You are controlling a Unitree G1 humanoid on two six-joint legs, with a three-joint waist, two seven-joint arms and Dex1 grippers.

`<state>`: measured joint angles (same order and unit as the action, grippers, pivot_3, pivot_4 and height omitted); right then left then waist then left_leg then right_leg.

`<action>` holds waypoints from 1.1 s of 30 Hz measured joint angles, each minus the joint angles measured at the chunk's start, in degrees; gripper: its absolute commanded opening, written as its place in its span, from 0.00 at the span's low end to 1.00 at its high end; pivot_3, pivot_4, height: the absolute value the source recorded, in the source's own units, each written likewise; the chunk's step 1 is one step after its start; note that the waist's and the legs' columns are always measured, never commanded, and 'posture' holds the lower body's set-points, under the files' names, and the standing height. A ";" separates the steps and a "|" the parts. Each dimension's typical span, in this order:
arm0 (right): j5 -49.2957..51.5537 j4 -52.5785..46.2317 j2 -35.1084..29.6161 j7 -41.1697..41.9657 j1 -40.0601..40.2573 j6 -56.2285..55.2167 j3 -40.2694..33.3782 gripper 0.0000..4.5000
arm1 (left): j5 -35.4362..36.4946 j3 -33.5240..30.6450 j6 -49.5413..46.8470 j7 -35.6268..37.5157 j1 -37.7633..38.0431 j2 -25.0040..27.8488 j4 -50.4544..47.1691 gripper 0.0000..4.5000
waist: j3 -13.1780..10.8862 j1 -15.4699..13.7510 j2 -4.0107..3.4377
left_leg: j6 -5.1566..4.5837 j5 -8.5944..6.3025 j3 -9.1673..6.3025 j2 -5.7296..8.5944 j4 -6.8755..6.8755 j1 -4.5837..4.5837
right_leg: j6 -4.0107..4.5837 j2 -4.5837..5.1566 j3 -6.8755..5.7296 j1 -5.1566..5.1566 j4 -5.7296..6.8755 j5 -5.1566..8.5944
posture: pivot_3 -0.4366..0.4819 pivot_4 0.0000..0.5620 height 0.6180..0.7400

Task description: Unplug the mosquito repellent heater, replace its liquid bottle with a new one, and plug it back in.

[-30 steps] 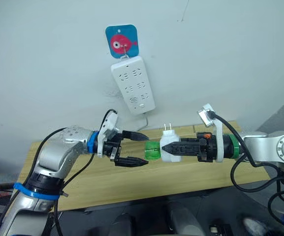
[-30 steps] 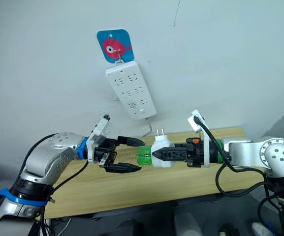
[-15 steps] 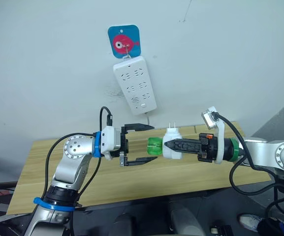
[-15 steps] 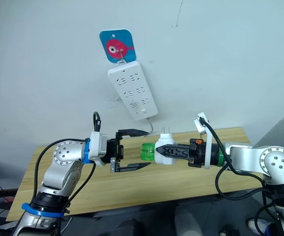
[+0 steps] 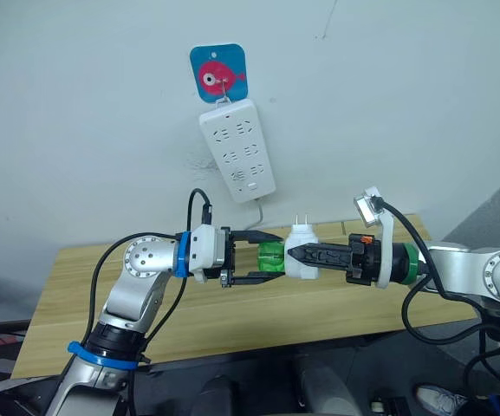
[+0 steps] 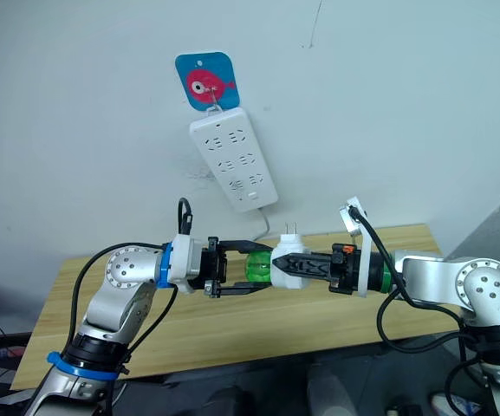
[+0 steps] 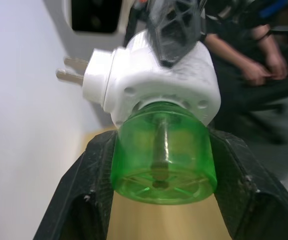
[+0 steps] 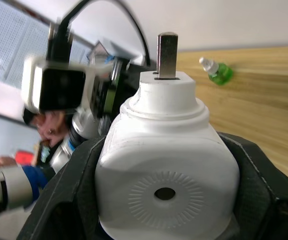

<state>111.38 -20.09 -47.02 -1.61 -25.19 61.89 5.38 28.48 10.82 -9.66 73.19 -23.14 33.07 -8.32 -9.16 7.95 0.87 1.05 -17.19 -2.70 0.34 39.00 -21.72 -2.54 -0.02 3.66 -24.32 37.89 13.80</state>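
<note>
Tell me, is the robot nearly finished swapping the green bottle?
Not yet. Done: the heater is unplugged, off the power strip, and held by the right gripper. In hand: the left gripper has its fingers around the green bottle, which sits in the heater. Left: remove it, fit the spare bottle lying on the table, then plug in.

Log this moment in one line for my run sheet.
right pincer: holds heater, unplugged | left pincer: fingers either side of green bottle | power strip: on wall
</note>
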 measured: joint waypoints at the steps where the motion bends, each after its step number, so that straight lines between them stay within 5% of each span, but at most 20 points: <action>1: -0.14 -0.52 -0.67 0.23 -0.67 0.28 0.25 0.67 | 2.86 0.18 -7.16 -0.19 -1.24 1.44 -1.23 0.52 | 0.00 0.06 0.00 | 0.00 0.00 0.00 0.00 0.00 0.02 | -0.03 -0.01 0.00 0.01 0.00 0.02 | 0.31 0.24 1.00; 6: -1.55 -4.63 -1.17 3.16 -3.07 1.64 2.61 0.67 | 19.35 3.61 -45.32 4.11 -11.92 10.41 -0.74 0.52 | -0.07 0.17 0.03 | 0.00 0.00 -0.13 -0.05 -0.01 0.03 | -0.07 -0.31 -0.10 -0.02 0.05 0.06 | 0.31 0.24 1.00; 11: -2.63 -5.33 -1.22 4.50 -4.14 0.82 2.70 0.67 | 22.56 3.92 -53.37 5.91 -15.13 9.86 3.93 0.52 | -0.07 0.00 0.04 | 0.00 0.00 -0.10 -0.08 -0.01 0.02 | -0.06 -0.32 -0.04 -0.02 0.01 0.06 | 0.30 0.24 1.00; 12: -2.71 -5.31 -1.26 4.30 -4.14 0.56 2.71 0.67 | 22.18 3.92 -52.26 6.12 -14.99 9.61 4.33 0.59 | -0.08 -0.04 0.05 | 0.00 0.00 -0.10 -0.08 -0.02 0.01 | -0.06 -0.31 -0.03 -0.04 0.01 0.06 | 0.30 0.24 1.00; 17: -1.65 -4.15 -1.76 1.50 -2.48 -0.73 2.71 0.67 | 11.48 3.14 -33.61 5.56 -8.04 8.91 2.84 0.93 | -0.07 -0.04 0.04 | 0.01 0.00 -0.07 -0.08 -0.05 0.03 | 0.18 -0.03 0.26 -0.06 0.00 -0.06 | 0.30 0.25 1.00; 25: -0.26 -1.12 -1.96 -0.37 0.60 -2.56 1.70 0.67 | -6.79 -4.37 18.12 -0.18 6.87 -2.79 5.03 0.94 | -0.08 -1.54 0.05 | 0.01 0.01 0.08 -0.01 -0.02 -0.01 | 0.31 0.21 0.32 -0.02 -0.14 -0.16 | 0.31 0.25 1.00; 33: 0.05 -1.10 -1.78 -1.04 0.77 -2.62 1.37 0.67 | -8.56 -4.21 32.50 -0.58 7.94 -5.84 6.30 0.94 | -0.07 -1.96 0.06 | 0.00 0.00 0.07 0.02 0.00 -0.02 | 0.27 0.07 0.29 0.01 -0.13 -0.17 | 0.32 0.25 1.00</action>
<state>111.43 -21.19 -48.80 -2.64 -24.42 59.27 6.75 19.92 6.62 22.84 72.61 -15.21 27.23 -2.02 -9.23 5.98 0.93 1.05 -17.19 -2.63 0.36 39.00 -21.74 -2.27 0.04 3.95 -24.31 37.76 13.63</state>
